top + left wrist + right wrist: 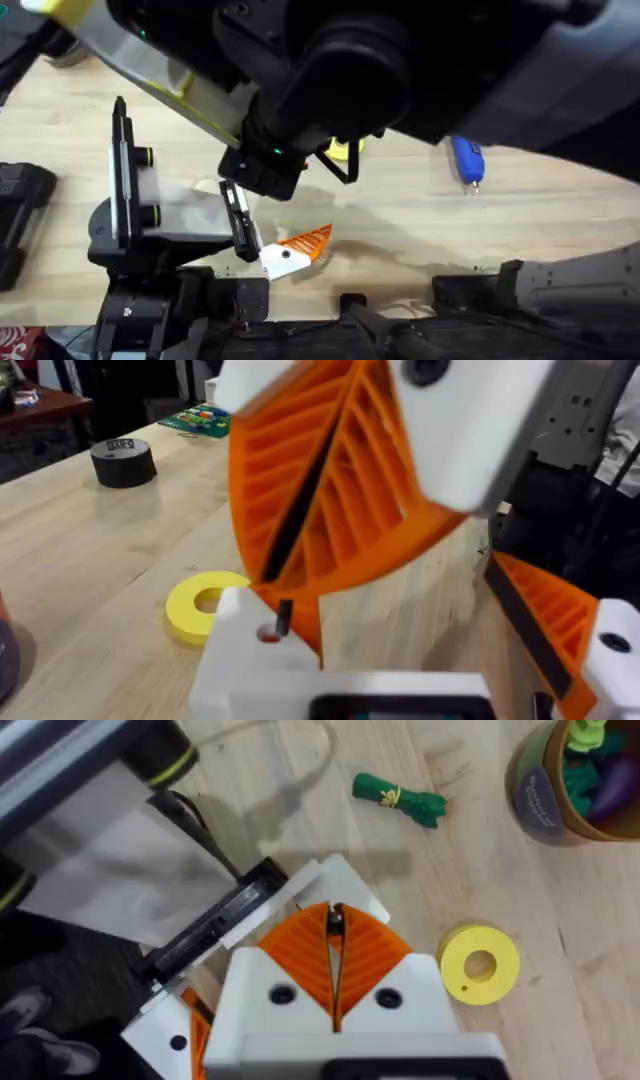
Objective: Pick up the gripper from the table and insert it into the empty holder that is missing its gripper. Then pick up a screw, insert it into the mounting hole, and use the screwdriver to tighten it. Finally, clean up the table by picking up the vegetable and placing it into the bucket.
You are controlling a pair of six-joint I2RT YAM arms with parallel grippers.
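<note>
The bucket (535, 795) and the vegetable (400, 798) lie beyond the right gripper (335, 920), well apart from it. The veg. is on the table, not yet binned. The screwdriver (467, 160) is seen lying flat, untouched, well clear of both grippers and on the right arm's side, so the right arm is judged nearer for the tightening step.

The left gripper (300, 248) is held open, pads well apart, with nothing gripped. Its holder (235, 650) is presented directly under the right gripper. The orange gripper (305, 622) appears to be seated in it already.

The right gripper's pads are pressed together on a screw (282, 616), held approx. upright with its long axis pointing down. The mounting hole (268, 633) lies just below the screw tip and very slightly to one side. Contact can't be confirmed. A small sideways correction, then a straight descent, is judged to be needed.
</note>
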